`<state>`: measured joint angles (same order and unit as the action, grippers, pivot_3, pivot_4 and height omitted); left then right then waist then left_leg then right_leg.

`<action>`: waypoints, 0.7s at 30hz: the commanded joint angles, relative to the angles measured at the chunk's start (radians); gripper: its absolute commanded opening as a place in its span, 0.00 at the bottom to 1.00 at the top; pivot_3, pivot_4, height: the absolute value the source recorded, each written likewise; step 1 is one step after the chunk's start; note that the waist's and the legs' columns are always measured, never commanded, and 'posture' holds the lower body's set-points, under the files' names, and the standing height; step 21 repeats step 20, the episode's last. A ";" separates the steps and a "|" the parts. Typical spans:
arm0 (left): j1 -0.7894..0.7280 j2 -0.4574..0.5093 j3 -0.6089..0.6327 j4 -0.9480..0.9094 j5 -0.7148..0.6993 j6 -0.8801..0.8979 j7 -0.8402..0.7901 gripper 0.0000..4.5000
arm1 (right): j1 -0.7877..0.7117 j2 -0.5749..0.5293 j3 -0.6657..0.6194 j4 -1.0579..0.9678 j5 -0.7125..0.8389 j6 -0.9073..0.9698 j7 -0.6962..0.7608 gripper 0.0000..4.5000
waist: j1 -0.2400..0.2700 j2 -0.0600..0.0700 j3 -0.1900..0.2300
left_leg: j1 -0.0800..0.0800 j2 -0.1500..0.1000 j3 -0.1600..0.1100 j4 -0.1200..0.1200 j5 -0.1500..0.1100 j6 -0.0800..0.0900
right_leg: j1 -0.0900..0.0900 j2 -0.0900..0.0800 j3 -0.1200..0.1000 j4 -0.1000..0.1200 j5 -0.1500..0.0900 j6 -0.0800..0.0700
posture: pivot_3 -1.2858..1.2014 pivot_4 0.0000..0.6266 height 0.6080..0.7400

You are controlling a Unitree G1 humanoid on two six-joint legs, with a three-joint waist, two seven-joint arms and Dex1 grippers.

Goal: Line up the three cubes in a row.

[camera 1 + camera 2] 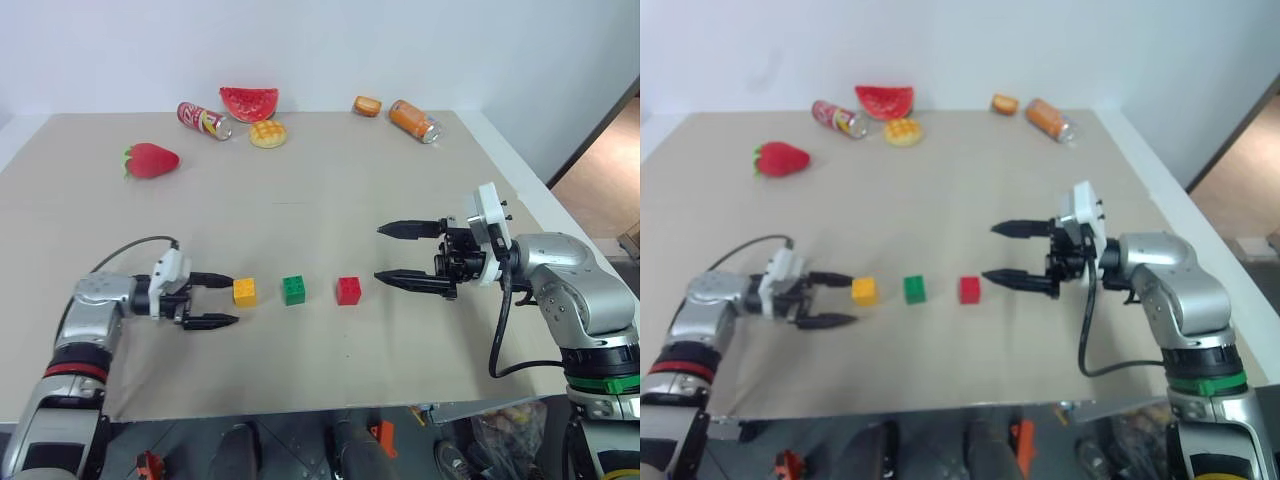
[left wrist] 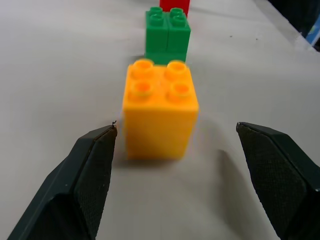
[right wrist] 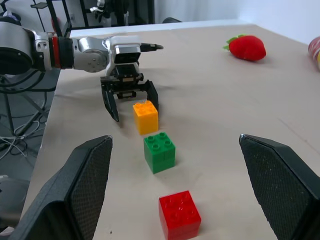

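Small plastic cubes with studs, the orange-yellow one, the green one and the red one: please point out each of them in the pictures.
Orange-yellow studded plastic cube [image 2: 159, 102]: left wrist view, on its studded top.
Green studded plastic cube [image 1: 294, 290]: left eye view, on its middle.
Red studded plastic cube [image 3: 179, 214]: right wrist view, on its top face.

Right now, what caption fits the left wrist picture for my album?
Open left pincer facing the orange-yellow cube, with green cube and red cube lined up behind.

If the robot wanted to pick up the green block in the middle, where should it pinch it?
Probably from above, pinching the green block's two flat sides that face toward and away from the robot. The yellow block and red block sit close on its other two sides, so fingers fit less easily there. Its studded top is bumpy; the flat walls give better hold.
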<state>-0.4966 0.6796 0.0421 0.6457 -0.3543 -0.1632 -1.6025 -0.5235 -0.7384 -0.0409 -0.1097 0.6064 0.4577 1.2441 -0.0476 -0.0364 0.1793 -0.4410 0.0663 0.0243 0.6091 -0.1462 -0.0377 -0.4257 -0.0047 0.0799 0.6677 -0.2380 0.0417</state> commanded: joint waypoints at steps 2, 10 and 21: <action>0.135 0.154 0.162 -0.021 -0.053 0.022 0.027 0.88 | -0.021 -0.005 -0.037 -0.023 0.029 -0.001 0.004 0.94 | -0.009 0.000 0.000 | 0.000 0.001 0.001 -0.002 0.000 0.000 | -0.001 0.000 0.000 0.000 0.000 -0.001 | 0.52 0.24 1.00; 0.381 0.001 0.435 -0.393 -0.161 0.347 0.684 0.88 | 0.009 0.086 -0.097 0.109 -0.084 -0.098 -0.244 0.94 | 0.012 0.000 0.000 | 0.001 0.002 0.002 -0.004 0.000 -0.001 | 0.000 -0.004 -0.004 0.000 -0.003 -0.003 | 0.52 0.24 1.00; 0.454 -0.314 0.462 -0.816 -0.241 0.517 1.178 0.88 | 0.033 0.340 -0.221 0.346 -0.230 -0.263 -0.744 0.94 | 0.012 -0.002 -0.001 | 0.002 0.001 0.003 -0.002 0.001 -0.001 | 0.002 -0.003 -0.003 -0.001 0.002 0.002 | 0.52 0.24 1.00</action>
